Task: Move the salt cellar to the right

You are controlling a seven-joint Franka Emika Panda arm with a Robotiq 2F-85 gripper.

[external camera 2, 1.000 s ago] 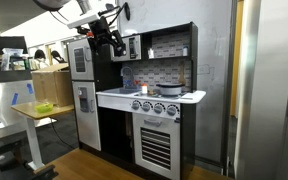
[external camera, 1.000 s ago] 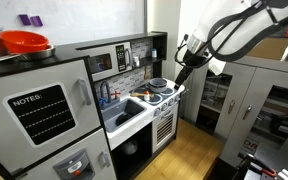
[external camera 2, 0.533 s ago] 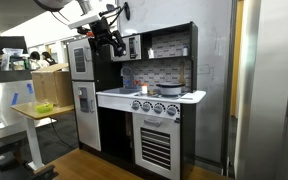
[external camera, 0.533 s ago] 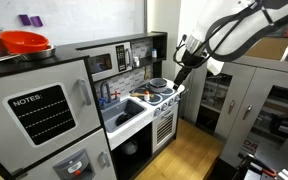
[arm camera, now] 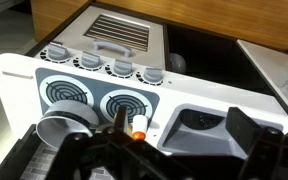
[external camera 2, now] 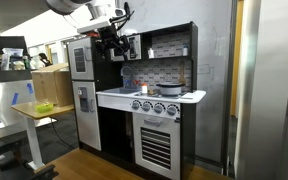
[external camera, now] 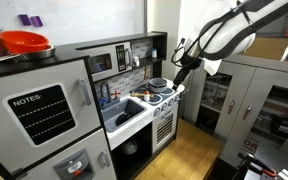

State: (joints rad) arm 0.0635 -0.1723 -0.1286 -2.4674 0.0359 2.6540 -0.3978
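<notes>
The salt cellar [arm camera: 139, 125] is a small white cylinder with an orange cap. It stands on the toy kitchen's white counter between the stove burners [arm camera: 94, 95] and the sink [arm camera: 199, 125]. It also shows as a small orange spot in an exterior view [external camera 2: 144, 90]. My gripper [arm camera: 184, 135] is open and empty, its dark fingers spread above the sink and the salt cellar. In both exterior views the gripper [external camera: 180, 62] [external camera 2: 119, 45] hangs well above the counter.
A grey pot [arm camera: 59, 128] sits on the stove beside the salt cellar. Stove knobs [arm camera: 104, 65] line the front edge. The kitchen's upper shelf and microwave [external camera: 124, 55] stand behind the counter. A red bowl [external camera: 24, 42] rests on the toy fridge.
The arm has shifted a little toward the toy kitchen, bringing the gripper closer over the counter. The salt cellar has not moved.
</notes>
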